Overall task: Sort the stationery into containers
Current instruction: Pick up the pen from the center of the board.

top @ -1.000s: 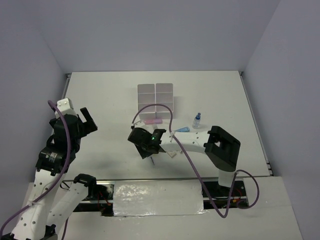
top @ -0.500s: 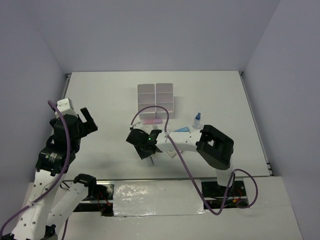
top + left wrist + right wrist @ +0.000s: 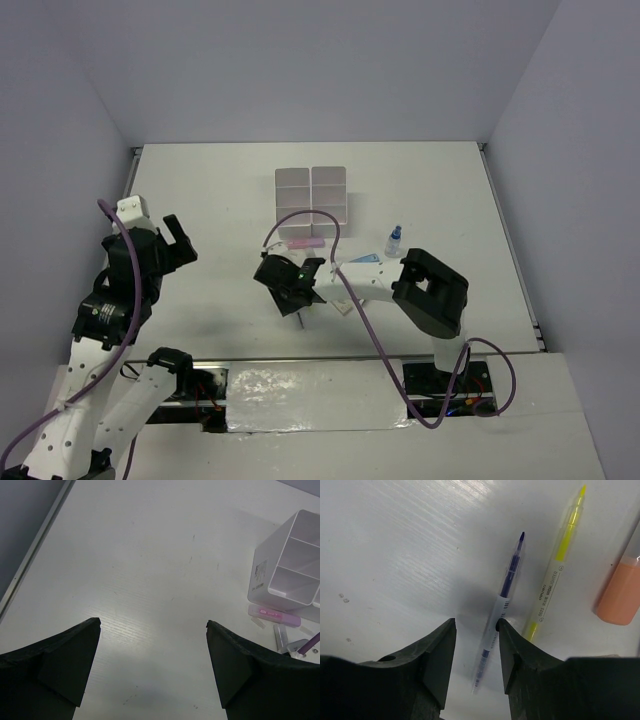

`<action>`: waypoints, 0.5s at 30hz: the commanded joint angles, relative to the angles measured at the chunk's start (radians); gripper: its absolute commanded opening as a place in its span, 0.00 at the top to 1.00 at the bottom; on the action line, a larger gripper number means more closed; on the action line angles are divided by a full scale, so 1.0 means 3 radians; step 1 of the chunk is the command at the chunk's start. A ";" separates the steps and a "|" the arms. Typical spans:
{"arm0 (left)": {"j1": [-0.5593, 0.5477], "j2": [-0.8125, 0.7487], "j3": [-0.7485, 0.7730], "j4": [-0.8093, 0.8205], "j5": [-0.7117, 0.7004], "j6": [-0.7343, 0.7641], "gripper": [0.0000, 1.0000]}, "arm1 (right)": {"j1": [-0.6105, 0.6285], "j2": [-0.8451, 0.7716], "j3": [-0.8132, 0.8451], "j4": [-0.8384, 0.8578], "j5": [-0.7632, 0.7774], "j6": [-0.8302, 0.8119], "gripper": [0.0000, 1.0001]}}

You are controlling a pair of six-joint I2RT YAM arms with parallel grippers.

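My right gripper (image 3: 476, 625) is low over the table with its jaws either side of a thin blue-and-clear pen (image 3: 507, 587). The right finger touches the pen and a gap remains at the left finger. A yellow highlighter (image 3: 555, 575) and an orange marker (image 3: 620, 595) lie just right of the pen. In the top view the right gripper (image 3: 290, 295) is below the white six-compartment container (image 3: 312, 193). A pink marker (image 3: 305, 243) lies in front of the container. My left gripper (image 3: 175, 240) is open and empty, raised at the left (image 3: 153, 622).
A small blue-capped clear bottle (image 3: 394, 240) and a blue marker (image 3: 365, 259) lie right of the pink marker. The left wrist view shows the container (image 3: 290, 565) and the pink marker (image 3: 275, 615) at its right edge. Walls enclose the table on three sides.
My right arm's elbow has swung left and the right gripper has lowered slightly over the pen. The left arm has barely moved.
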 commanded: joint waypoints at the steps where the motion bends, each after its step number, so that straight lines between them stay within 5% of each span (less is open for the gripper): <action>1: 0.0020 0.0018 -0.0002 0.0143 0.0052 0.0045 0.01 | -0.0049 -0.0003 -0.0093 0.0063 -0.0035 0.0076 0.53; 9: 0.0025 0.0003 -0.0002 0.0138 0.0053 0.0045 0.01 | -0.0060 0.0023 -0.0231 0.0108 -0.0045 0.0163 0.54; 15: 0.0025 0.0029 0.0018 0.0107 -0.0004 0.0024 0.01 | -0.0004 0.0140 -0.0186 0.0047 -0.0127 0.0158 0.66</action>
